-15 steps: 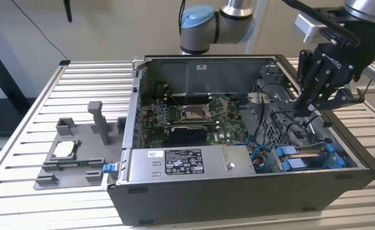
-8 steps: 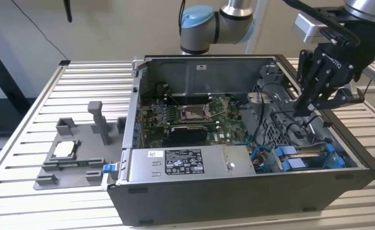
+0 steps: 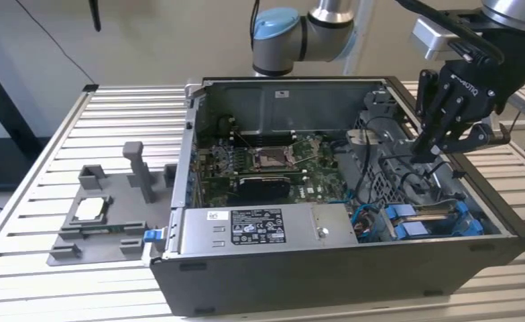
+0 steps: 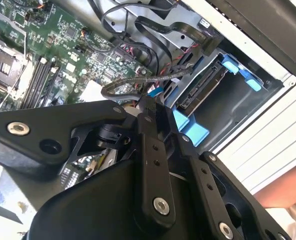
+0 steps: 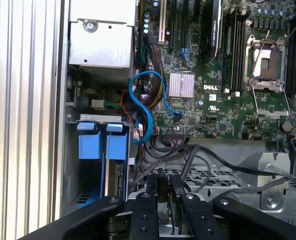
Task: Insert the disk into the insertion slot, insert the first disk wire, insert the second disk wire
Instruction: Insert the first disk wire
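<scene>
The disk (image 3: 428, 221), grey in its blue carrier, sits inside the insertion slot (image 3: 477, 227) at the case's near corner on the exterior view's right. Both wrist views show the disk (image 4: 204, 86) (image 5: 116, 155) seated in the grey bay (image 4: 238, 102) (image 5: 72, 165). My gripper (image 3: 430, 149) hangs inside the open case, above the perforated drive cage and behind the disk. Its black fingers (image 4: 146, 102) (image 5: 163, 181) stand close together, shut on the end of a black disk wire (image 4: 122, 87) that loops over the cage (image 5: 188, 155).
The grey power-supply box (image 3: 244, 227) lies along the case's front, with the green motherboard (image 3: 271, 161) behind it. A blue cable (image 5: 148, 100) curls beside the disk. A grey fixture (image 3: 101, 215) stands on the slatted table (image 3: 29, 168). A person's arm (image 4: 288, 192) is near the case.
</scene>
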Available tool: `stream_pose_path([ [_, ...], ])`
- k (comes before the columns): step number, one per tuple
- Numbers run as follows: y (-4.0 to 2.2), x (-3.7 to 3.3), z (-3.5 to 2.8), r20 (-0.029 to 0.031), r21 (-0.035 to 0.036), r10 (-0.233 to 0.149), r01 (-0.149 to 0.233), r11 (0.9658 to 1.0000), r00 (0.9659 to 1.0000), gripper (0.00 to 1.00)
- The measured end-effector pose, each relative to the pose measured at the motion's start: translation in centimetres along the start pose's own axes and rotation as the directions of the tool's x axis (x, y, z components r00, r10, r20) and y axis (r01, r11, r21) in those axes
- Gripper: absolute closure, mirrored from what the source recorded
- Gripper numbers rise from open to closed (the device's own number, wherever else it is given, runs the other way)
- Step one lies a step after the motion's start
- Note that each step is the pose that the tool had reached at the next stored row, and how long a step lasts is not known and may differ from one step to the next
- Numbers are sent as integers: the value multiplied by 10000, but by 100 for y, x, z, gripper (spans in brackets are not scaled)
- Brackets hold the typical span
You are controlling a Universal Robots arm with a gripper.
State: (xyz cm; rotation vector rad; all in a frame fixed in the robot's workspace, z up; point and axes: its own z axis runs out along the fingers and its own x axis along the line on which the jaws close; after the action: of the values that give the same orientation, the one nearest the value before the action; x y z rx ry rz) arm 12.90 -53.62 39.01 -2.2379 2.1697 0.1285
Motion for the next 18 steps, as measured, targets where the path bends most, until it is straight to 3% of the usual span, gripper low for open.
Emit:
stream_pose_path([
  [3,1,0,-1,-5,-86,9,-9,10000,10000,81],
  [8,-8,0,-8,2,-219,18,-18,9998,10000,81],
  [14,-9,4,-8,33,-210,-27,28,9998,10000,81],
  [15,-9,9,-6,32,-192,-38,39,9998,10000,81],
  [18,-9,32,2,-9,-52,-58,58,10000,10000,81],
])
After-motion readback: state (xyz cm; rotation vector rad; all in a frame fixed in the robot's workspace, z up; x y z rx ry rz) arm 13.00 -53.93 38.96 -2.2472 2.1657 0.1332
